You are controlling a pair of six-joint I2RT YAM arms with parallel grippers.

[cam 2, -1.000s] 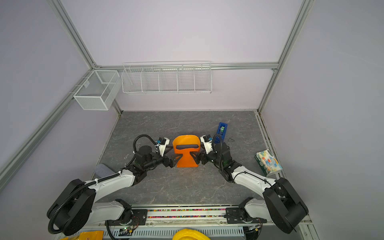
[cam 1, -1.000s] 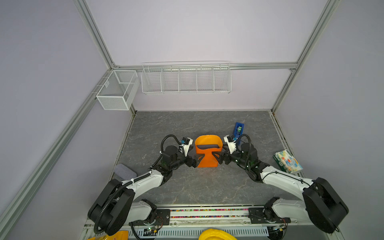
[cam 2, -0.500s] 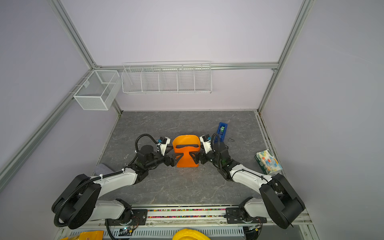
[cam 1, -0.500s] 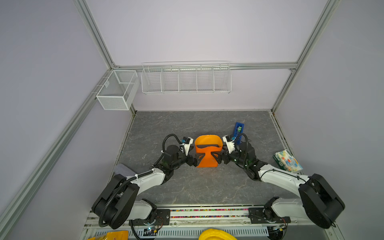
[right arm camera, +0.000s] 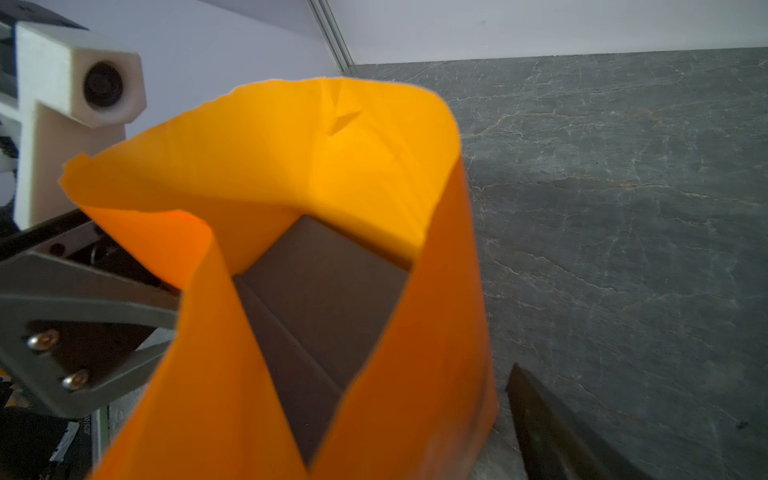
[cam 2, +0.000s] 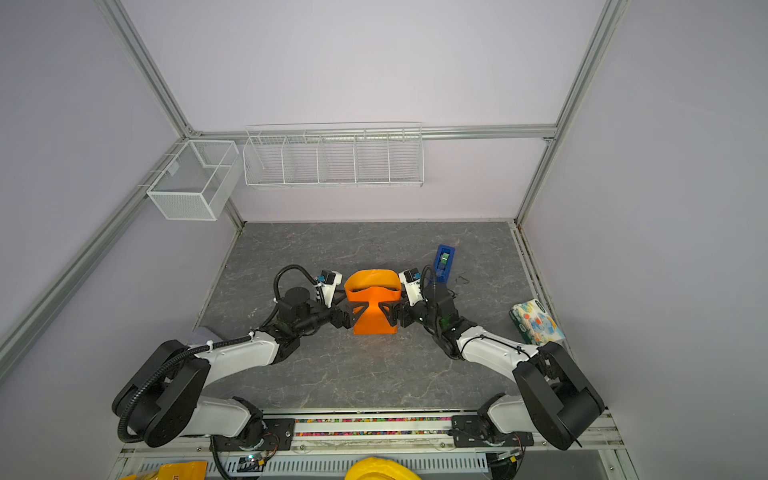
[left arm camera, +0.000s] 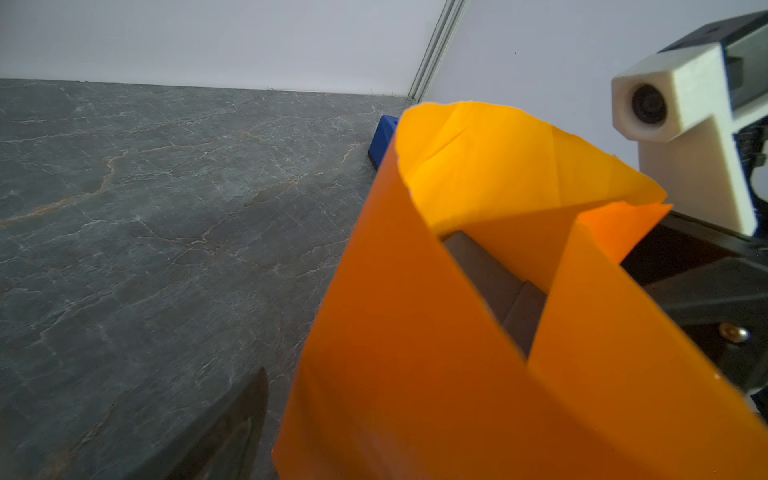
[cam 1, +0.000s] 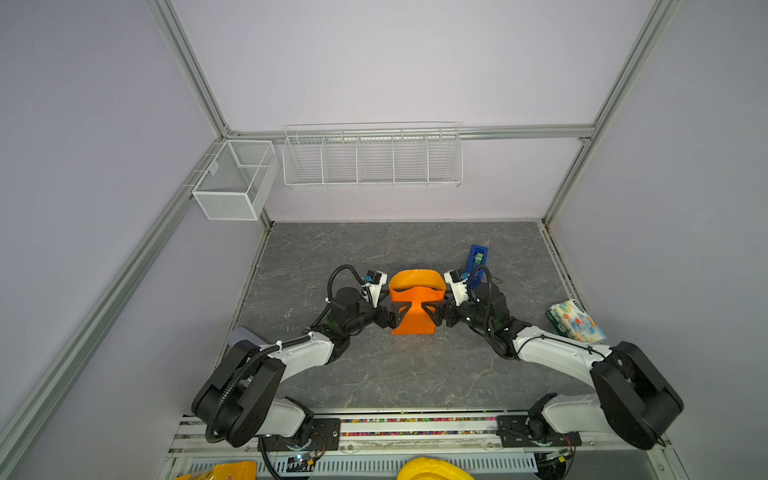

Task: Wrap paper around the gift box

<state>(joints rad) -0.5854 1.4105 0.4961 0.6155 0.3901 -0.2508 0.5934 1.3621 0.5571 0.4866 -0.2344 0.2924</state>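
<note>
Tape disp. (cam 1: 478, 258) just behind R hand (cam 1: 434, 314)

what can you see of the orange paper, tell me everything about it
The paper is a thin, plain orange-yellow sheet, folded up around the gift box into an open-topped sleeve that stands in the middle of the table. Its far side rises as a curved wall with small creases near the uneven top edge. Its side flaps are pushed inward, leaving a V-shaped gap where the dark box shows. The left gripper and right gripper, jaws wide, press against its opposite sides.
</note>
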